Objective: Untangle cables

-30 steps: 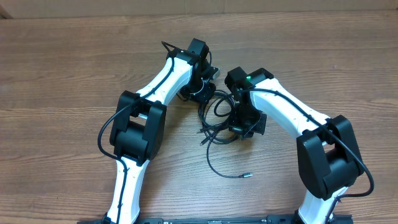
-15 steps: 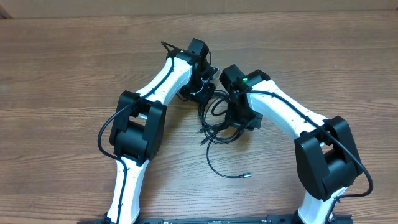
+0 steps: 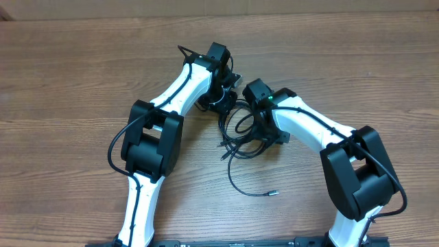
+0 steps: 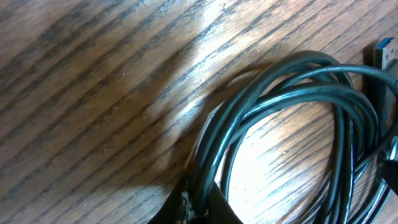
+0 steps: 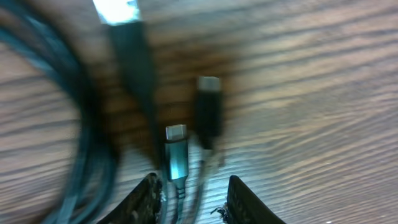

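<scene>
The cables (image 3: 240, 134) lie in a tangled black heap on the wooden bench (image 3: 82, 82), about midway from left to right and a little toward the far side, between the ends of the two arms. From the heap one thin strand runs toward the near edge in an open curve and ends in a small plug (image 3: 273, 193) that lies alone on the wood, apart from both arms. The left tool (image 3: 225, 106) stands at the far left edge of the heap, pointing down. In the left wrist view its fingertips (image 4: 225, 214) are closed on a bundle of several strands, which leave the grip and sweep round in a loop (image 4: 273, 93) lying flat on the bench. At the right edge of that view a blue-tipped plug (image 4: 385, 53) lies just beside the loop. The right tool (image 3: 266, 132) sits at the right side of the heap, low over the bench. The right wrist view is blurred, but its two fingers (image 5: 149, 196) stand apart with a clear gap and grip nothing. A silver-tipped plug (image 5: 176, 152) lies just ahead of the gap, its cord running back between the fingers. Whether it touches either one cannot be told. Just to its right lies a black plug (image 5: 209, 109), and farther off a third plug with a bright tip (image 5: 127, 37). Dark blurred strands curve down the left side of that view.
</scene>
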Action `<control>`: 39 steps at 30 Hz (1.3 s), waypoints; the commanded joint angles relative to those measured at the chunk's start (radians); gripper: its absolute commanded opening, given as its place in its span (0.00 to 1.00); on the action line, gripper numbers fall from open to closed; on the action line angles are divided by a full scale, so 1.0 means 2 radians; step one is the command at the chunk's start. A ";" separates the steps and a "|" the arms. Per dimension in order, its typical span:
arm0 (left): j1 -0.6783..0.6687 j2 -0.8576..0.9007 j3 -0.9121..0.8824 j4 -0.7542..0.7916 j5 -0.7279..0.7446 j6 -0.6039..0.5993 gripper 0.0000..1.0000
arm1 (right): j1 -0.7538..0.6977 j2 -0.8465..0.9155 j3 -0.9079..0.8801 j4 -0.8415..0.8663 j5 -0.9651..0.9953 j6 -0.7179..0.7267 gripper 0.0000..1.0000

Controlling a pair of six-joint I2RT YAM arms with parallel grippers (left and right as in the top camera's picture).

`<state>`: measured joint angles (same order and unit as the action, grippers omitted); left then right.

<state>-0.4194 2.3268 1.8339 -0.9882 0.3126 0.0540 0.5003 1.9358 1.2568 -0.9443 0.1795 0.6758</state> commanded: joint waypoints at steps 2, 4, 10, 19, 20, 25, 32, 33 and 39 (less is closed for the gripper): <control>-0.002 0.012 -0.006 -0.001 -0.005 -0.005 0.07 | 0.003 0.003 -0.025 -0.002 0.041 -0.001 0.34; -0.003 0.012 -0.006 -0.001 -0.005 -0.005 0.08 | 0.001 0.003 -0.038 -0.005 0.041 -0.001 0.34; -0.003 0.012 -0.006 -0.002 -0.030 -0.005 0.07 | 0.001 0.003 -0.078 -0.009 0.041 -0.001 0.37; -0.003 0.012 -0.006 -0.004 -0.059 -0.005 0.09 | 0.001 0.003 -0.093 -0.058 0.032 0.008 0.40; -0.003 0.012 -0.006 -0.004 -0.062 -0.005 0.09 | 0.001 0.003 -0.093 -0.058 0.025 0.008 0.41; -0.003 0.012 -0.006 -0.005 -0.068 -0.014 0.11 | 0.001 0.003 -0.078 -0.056 0.000 0.008 0.42; -0.002 0.012 -0.006 -0.004 -0.070 -0.013 0.25 | 0.001 0.003 0.035 -0.136 -0.001 -0.011 0.47; -0.002 0.012 -0.006 -0.005 -0.071 -0.012 0.29 | 0.001 0.003 0.052 -0.146 -0.001 -0.011 0.53; 0.004 0.011 0.006 -0.022 -0.069 -0.001 0.34 | -0.012 0.003 0.089 -0.128 -0.086 -0.053 0.67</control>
<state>-0.4255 2.3238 1.8397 -1.0069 0.2268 0.0288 0.4980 1.9476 1.4162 -1.2156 0.1173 0.6258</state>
